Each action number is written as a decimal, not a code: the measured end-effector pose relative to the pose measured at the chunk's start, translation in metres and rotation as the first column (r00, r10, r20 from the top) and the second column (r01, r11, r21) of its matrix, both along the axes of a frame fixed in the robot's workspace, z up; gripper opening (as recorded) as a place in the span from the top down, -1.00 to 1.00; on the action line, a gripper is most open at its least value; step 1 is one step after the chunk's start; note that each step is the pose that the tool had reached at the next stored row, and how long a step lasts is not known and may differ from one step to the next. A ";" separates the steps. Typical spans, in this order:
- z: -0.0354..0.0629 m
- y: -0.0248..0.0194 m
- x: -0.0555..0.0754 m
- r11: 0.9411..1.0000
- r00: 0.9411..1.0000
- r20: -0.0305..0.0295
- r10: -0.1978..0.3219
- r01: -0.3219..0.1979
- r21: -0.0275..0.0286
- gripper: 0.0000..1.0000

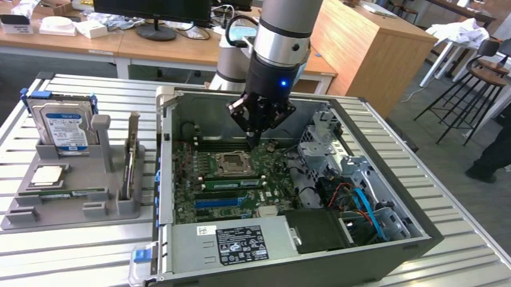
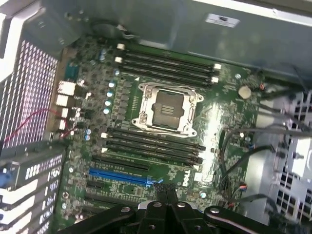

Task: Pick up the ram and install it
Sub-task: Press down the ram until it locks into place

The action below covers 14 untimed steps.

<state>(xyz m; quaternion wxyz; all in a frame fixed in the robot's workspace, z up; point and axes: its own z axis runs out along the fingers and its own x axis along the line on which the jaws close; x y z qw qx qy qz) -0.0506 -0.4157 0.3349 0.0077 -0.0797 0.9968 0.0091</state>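
Note:
My gripper [image 1: 254, 142] hangs shut with nothing in it inside the open computer case [image 1: 415, 230]. It is above the motherboard [image 1: 276, 152], over the black memory slots [image 1: 227, 145] behind the processor socket [image 1: 234, 162]. In the wrist view its closed fingertips [image 2: 165, 194] point down over the board [image 2: 219, 122]. A slim green ram stick [image 1: 66, 192] lies flat in the grey holder [image 1: 76, 209] at the exterior view's left, far from the gripper. A like green stick [image 1: 233, 182] seems to stand in a slot in front of the socket. I cannot tell which of the two is the task's ram.
The grey holder also carries a hard drive [image 1: 64, 127], an upright brownish card [image 1: 130, 156] and a square chip [image 1: 47, 174]. Inside the case are a drive cage [image 1: 324, 143], blue and orange cables [image 1: 359, 200] and a power supply [image 1: 231, 242]. The case stands on a slatted metal table [image 1: 80, 257].

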 end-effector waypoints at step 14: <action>-0.0003 0.0000 0.000 0.994 0.994 -0.001 -0.105 0.105 -0.001 0.80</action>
